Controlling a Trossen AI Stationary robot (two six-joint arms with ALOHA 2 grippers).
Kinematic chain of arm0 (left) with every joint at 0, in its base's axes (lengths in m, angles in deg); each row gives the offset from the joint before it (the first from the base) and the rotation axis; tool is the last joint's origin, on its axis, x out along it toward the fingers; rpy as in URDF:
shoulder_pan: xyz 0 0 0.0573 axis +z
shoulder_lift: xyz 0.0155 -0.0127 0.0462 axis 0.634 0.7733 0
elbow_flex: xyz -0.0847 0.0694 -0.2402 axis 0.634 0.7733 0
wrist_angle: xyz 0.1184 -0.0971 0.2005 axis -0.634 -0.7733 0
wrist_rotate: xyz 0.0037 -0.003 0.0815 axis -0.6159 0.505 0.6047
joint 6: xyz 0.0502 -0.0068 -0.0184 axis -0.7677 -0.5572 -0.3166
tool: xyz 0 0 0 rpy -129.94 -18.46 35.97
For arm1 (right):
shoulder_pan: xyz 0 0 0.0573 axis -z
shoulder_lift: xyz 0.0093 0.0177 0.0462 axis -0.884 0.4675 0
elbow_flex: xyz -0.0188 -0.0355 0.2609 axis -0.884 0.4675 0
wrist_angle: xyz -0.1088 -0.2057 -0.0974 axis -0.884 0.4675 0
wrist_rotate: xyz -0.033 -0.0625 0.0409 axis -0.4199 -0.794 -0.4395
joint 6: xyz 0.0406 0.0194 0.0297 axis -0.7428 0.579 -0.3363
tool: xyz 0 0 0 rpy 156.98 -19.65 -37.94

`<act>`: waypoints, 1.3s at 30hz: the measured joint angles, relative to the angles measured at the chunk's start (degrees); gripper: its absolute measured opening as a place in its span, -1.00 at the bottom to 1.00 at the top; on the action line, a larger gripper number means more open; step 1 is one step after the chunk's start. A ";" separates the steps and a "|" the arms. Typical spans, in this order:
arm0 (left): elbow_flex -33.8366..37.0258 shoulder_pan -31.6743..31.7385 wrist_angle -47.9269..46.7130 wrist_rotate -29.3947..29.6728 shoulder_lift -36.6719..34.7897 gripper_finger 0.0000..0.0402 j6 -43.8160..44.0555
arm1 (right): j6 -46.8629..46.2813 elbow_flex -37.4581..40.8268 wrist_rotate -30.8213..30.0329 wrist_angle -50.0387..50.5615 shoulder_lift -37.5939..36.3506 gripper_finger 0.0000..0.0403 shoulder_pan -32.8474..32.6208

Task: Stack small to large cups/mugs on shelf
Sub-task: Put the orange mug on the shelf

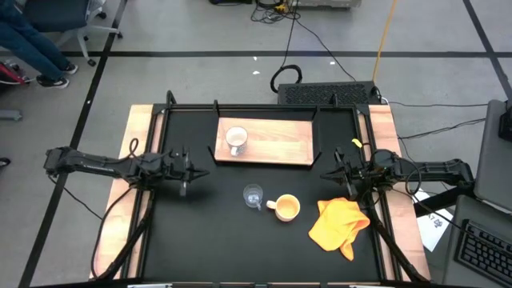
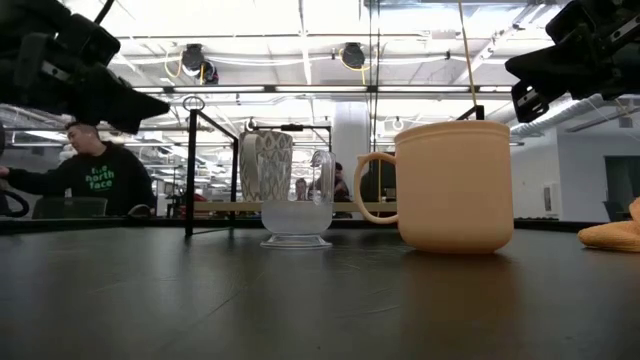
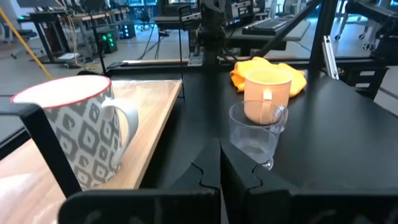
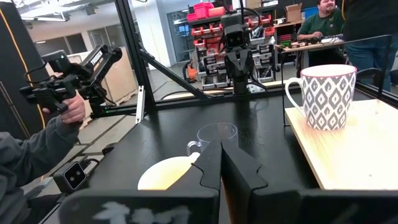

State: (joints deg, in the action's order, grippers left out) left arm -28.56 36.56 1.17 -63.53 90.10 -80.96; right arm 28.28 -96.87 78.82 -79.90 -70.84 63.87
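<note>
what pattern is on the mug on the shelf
White mug with a grey diamond pattern; clearest in the right wrist view.

Robotics lab or workshop, open-plan and industrial. Shown by a black worktable (image 1: 208, 240) framed in metal rails on a grey floor marked with tape lines, loose cables (image 1: 282, 14) trailing across it, red parts bins on racking (image 4: 208, 25), exposed ceiling ducts (image 2: 350, 55) and strip lights. Also by workbenches with monitors (image 3: 124, 6) and keyboards, and a seated person (image 2: 95, 175) at a desk beyond.
</note>
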 joint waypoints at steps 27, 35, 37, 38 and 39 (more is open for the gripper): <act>1.38 0.00 1.45 -0.55 0.02 -1.00 1.19 | -6.06 0.00 0.27 -5.94 0.08 -1.00 0.00; 1.37 0.00 1.43 -0.57 0.11 -1.00 1.73 | -3.13 0.00 6.75 -15.34 5.79 -1.00 -0.03; 1.37 0.00 1.43 -0.57 0.11 -1.00 1.86 | -1.88 0.00 6.75 -18.97 8.38 -1.00 -0.03; 1.36 0.00 1.43 -0.57 0.11 -1.00 1.97 | -1.82 0.00 6.75 -20.84 9.67 -1.00 -0.03; 1.36 0.01 1.43 -0.58 0.11 -1.00 1.97 | -1.85 0.01 6.75 -22.98 11.20 -1.00 -0.03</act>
State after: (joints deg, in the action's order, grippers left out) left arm -27.20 36.57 2.60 -64.11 90.21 -78.99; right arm 26.43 -96.87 85.57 -102.88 -59.65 63.84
